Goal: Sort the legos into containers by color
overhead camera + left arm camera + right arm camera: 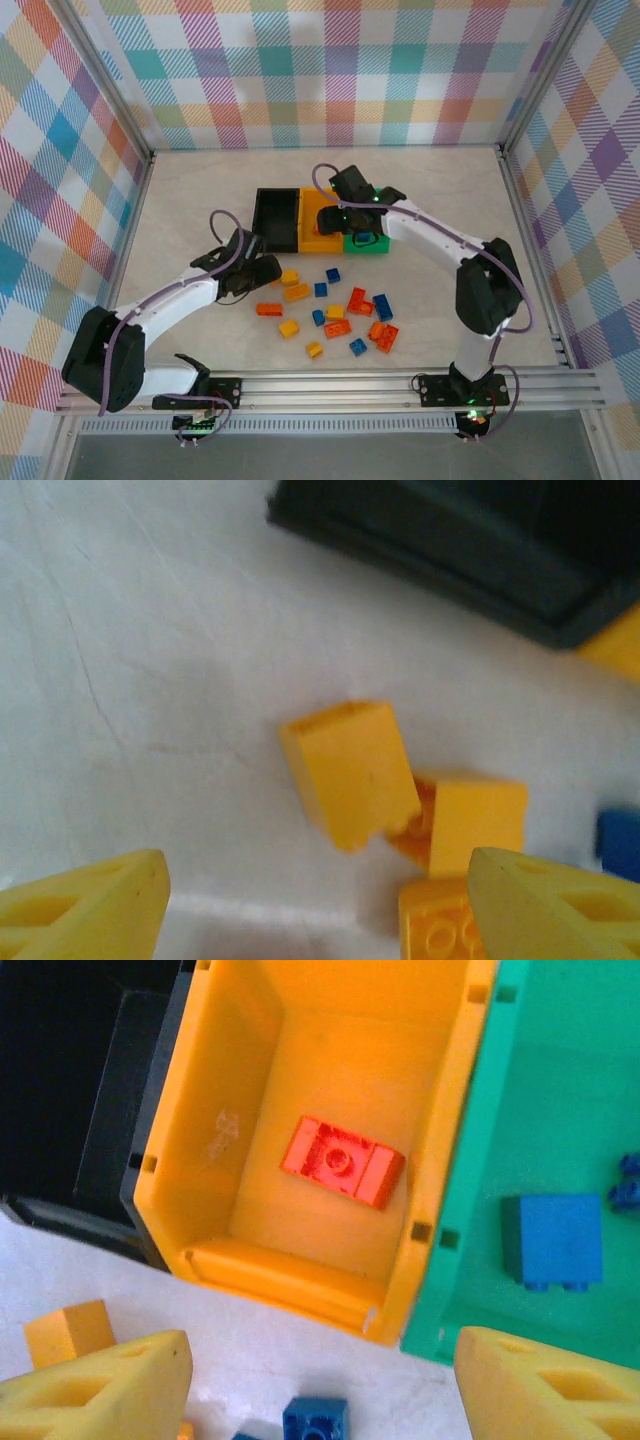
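I see the left gripper [315, 885] spread wide and empty. A tilted yellow brick [350, 770] lies on the worktop [150, 680] just ahead of it, probably touching a second one; the view is blurry. The right gripper [322, 1345], also spread and empty, hangs over the near edge of the orange-yellow bin [210, 1160]. An orange-red brick [342, 1161] lies inside it, and a blue brick [553, 1238] in the green bin [520, 1090].

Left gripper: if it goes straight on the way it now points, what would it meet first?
Probably the tilted yellow lego just ahead of the left gripper, resting against a second yellow lego; the black container lies farther on. Depth is unclear.
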You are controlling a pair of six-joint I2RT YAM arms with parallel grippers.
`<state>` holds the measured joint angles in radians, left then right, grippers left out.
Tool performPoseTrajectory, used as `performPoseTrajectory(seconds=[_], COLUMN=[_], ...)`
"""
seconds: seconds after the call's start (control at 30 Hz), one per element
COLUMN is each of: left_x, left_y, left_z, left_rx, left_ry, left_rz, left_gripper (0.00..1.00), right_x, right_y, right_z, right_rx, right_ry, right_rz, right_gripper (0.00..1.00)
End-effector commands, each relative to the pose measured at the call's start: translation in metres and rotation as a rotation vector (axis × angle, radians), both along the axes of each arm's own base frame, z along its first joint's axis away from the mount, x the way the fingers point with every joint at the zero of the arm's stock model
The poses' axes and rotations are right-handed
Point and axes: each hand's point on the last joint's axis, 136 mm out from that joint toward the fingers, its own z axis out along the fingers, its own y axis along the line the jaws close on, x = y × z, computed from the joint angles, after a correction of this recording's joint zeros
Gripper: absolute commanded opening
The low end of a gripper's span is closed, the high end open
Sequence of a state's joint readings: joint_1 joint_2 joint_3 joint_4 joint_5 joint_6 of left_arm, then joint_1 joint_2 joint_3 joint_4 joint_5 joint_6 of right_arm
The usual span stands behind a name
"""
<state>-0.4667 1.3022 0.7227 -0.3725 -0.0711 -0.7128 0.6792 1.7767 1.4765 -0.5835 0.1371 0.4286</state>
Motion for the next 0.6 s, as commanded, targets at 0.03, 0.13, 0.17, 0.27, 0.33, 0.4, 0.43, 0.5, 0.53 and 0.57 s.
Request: performPoseTrajectory(seconds=[0.03, 0.13, 0.17, 0.27, 0.33, 0.4, 0.43, 0.5, 0.53, 0.57], left_x=[0.038, 0.045, 0.045, 0.04, 0.036, 0.032, 0.03, 0.026, 0.024, 0.022], left_y=[-0.009, -0.013, -0.011, -0.004, 0.001, 0.0, 0.0, 0.001, 0.002, 0.004], left_z=[0.009, -0.004, -0.01, -0.021, -0.027, -0.034, -0.037, -0.043, -0.044, -0.044], left_rx=[-0.082, -0.073, -0.059, -0.02, 0.008, 0.007, 0.004, 0.006, 0.009, 0.011], left_ry=[-0.111, -0.083, -0.065, -0.028, -0.006, 0.01, 0.017, 0.034, 0.034, 0.035], left_rz=[0.066, 0.069, 0.076, 0.093, 0.103, 0.095, 0.09, 0.091, 0.092, 0.094], left_gripper=[0.78, 0.75, 0.71, 0.65, 0.6, 0.57, 0.54, 0.49, 0.46, 0.43], right_x=[-0.01, -0.016, -0.018, -0.02, -0.021, -0.022, -0.021, -0.021, -0.021, -0.021], right_y=[-0.007, -0.017, -0.02, -0.027, -0.03, -0.032, -0.033, -0.034, -0.034, -0.035], right_z=[0.008, 0.006, 0.007, 0.008, 0.008, 0.006, 0.006, 0.004, 0.003, 0.002], right_rx=[0.059, 0.047, 0.043, 0.042, 0.046, 0.048, 0.047, 0.046, 0.047, 0.048], right_ry=[-0.014, -0.017, -0.022, -0.024, -0.025, -0.025, -0.025, -0.02, -0.016, -0.014], right_rz=[-0.028, -0.042, -0.047, -0.06, -0.066, -0.07, -0.072, -0.077, -0.079, -0.08], right_gripper=[0.7, 0.7, 0.7, 0.7, 0.7, 0.7, 0.7, 0.7, 0.7, 0.7])
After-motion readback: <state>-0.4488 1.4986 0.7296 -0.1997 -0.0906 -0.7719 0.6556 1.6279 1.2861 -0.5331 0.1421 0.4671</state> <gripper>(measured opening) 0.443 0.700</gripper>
